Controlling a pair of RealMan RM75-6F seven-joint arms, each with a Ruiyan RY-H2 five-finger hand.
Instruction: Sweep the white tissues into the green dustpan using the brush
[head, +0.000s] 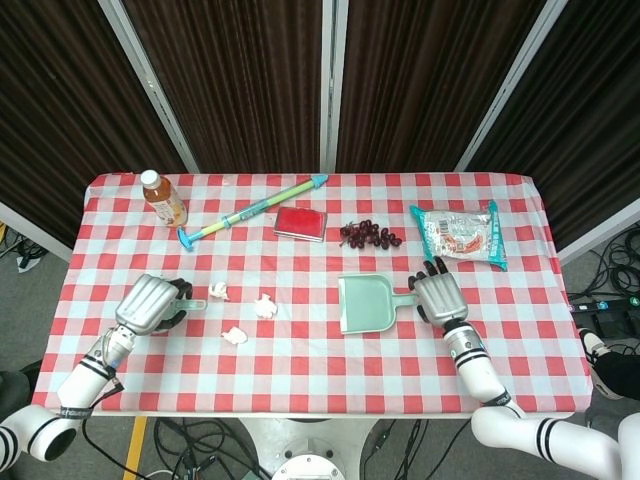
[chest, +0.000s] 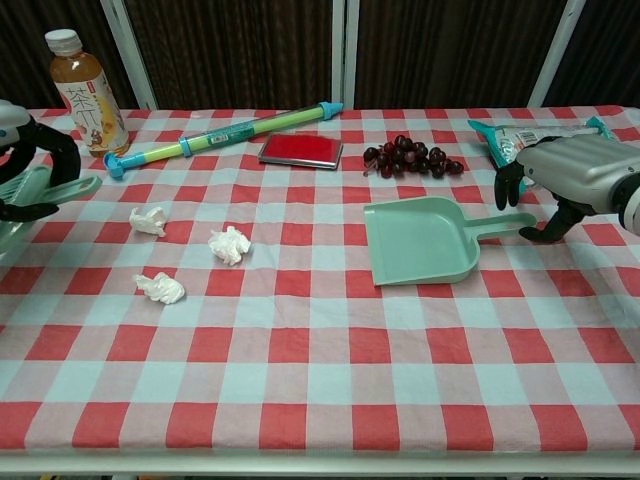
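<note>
Three white tissues (head: 240, 311) sit on the bench (head: 300, 350), around 9 o'clock from the green dustpan (head: 366, 304). Left robot hand (head: 148, 303) grips the brush (chest: 40, 188). Right robot hand (head: 436, 297) hovers spread over the dustpan handle, holding nothing.

Red-and-white checked tablecloth (head: 300, 350); pale green dustpan (head: 368, 304); white tissues (chest: 230, 244); dark red grapes (chest: 410, 156); a red flat case (head: 301, 222); silver hands with black fingers (chest: 508, 182); amber bottle (chest: 86, 92), white cap
</note>
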